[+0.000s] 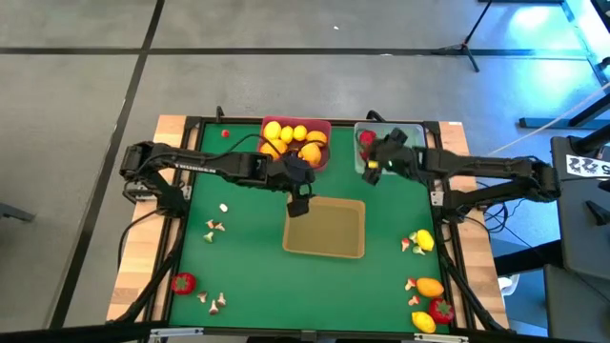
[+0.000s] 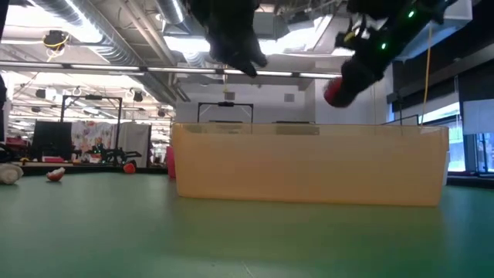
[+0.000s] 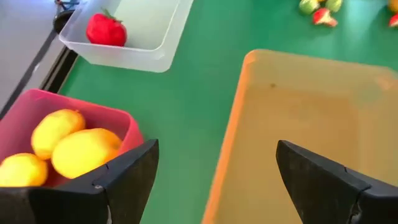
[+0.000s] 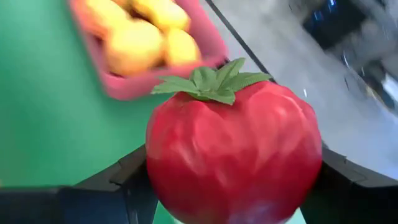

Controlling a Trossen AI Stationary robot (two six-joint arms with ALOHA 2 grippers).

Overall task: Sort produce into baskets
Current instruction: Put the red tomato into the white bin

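Fingers of your right gripper (image 4: 233,186) are clamped on either side of a red tomato-like fruit with a green leafy top (image 4: 233,146), which fills the right wrist view. From above, that gripper (image 1: 374,170) hangs at the near edge of the clear basket (image 1: 416,131), where another red fruit (image 1: 366,137) already lies. Your left gripper (image 3: 214,177) has its fingers spread apart with nothing between them; it sits over the gap between the pink-red basket (image 3: 81,106) and the tan-yellow basket (image 3: 249,62). The pink-red basket holds several yellow and orange lemon-like fruits (image 1: 286,133). The tan-yellow basket (image 1: 325,229) stands in the middle of the green table mat (image 1: 248,276) and looks empty. Unsorted produce lies loose on the mat: a red fruit (image 1: 183,282) and small mushroom bits (image 1: 215,227) on your left side, and yellow, orange and red pieces (image 1: 429,300) near the right front corner.
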